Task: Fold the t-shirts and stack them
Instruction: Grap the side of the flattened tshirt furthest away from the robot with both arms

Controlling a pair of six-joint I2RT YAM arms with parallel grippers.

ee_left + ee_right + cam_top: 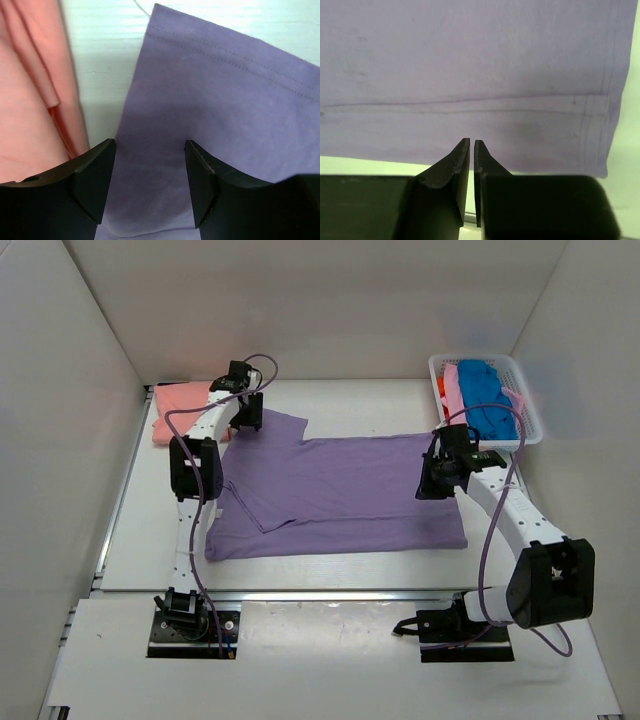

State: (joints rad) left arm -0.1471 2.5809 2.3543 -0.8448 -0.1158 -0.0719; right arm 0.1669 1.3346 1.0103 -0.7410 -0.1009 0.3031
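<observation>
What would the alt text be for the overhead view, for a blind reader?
A large lavender t-shirt lies spread on a white table, with the left gripper over its far-left sleeve and the right gripper at its right edge. A salmon-pink shirt lies far left; a white basket of coloured shirts stands far right.

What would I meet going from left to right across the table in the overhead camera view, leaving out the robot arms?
Folded salmon-pink cloth t-shirt → large lavender-purple t-shirt spread flat → white plastic lattice basket at the far right.
</observation>
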